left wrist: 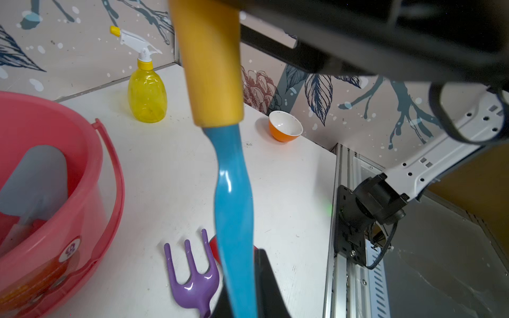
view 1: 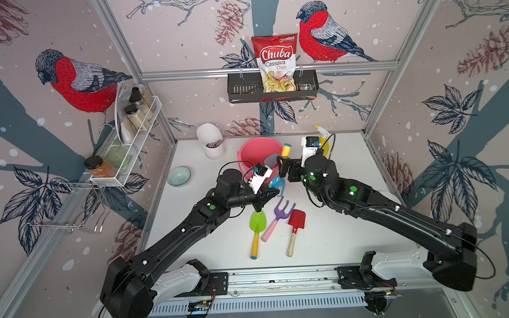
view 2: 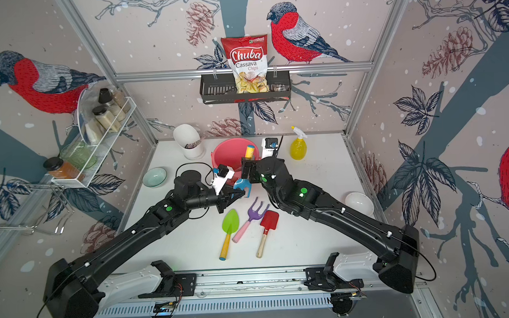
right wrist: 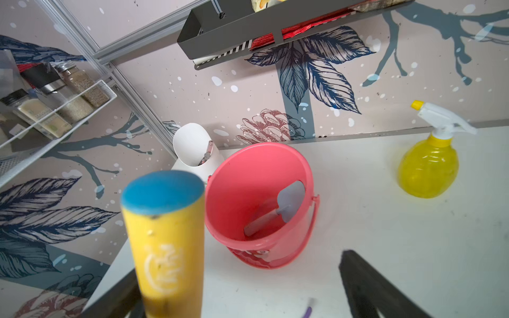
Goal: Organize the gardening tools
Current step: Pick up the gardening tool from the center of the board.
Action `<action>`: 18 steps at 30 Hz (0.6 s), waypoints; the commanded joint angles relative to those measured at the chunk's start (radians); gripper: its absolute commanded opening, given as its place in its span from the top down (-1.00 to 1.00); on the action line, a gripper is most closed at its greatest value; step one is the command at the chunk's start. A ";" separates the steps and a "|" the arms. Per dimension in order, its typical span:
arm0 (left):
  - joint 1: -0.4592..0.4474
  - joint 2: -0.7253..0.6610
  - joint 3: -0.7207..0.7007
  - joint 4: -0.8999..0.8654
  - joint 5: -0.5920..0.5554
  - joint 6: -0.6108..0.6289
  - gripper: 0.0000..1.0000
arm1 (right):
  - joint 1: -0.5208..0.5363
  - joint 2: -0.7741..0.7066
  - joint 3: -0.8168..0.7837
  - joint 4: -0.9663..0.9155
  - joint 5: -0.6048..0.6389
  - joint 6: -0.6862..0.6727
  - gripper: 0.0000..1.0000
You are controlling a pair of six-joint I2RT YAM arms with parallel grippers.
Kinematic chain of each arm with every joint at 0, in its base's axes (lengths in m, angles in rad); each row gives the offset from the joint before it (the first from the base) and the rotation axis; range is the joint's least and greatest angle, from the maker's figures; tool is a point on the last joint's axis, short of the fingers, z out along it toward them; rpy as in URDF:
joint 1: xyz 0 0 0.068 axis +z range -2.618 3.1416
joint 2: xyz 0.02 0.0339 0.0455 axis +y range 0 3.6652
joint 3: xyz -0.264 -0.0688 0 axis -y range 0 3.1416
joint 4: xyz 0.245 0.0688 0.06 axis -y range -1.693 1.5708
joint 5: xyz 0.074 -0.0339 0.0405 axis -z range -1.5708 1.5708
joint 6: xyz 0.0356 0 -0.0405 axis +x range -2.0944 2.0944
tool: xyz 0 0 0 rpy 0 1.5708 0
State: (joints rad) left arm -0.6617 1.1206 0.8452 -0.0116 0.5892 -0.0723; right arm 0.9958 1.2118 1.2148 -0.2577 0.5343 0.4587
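Observation:
The blue fork with a yellow handle hangs above the table next to the pink bucket. My left gripper is shut on its blue neck. My right gripper stands open around the yellow handle, which rests near one finger. A grey-blue trowel lies inside the bucket. On the table in front lie the green spade, the purple fork with a pink handle and the red square shovel.
A yellow spray bottle stands at the back right, and a white utensil holder at the back left. A teal bowl sits at the left. An orange-and-white bowl sits by the right wall.

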 commanded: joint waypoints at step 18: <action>0.017 0.211 0.265 -0.501 0.027 0.207 1.00 | 0.302 -0.248 -0.405 0.089 0.553 -1.095 -1.00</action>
State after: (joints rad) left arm -0.6453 1.3247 1.0950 -0.4309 0.6014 0.1055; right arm 1.2743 0.9924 0.8600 -0.3485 0.9474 -0.3737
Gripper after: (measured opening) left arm 0.099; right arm 0.999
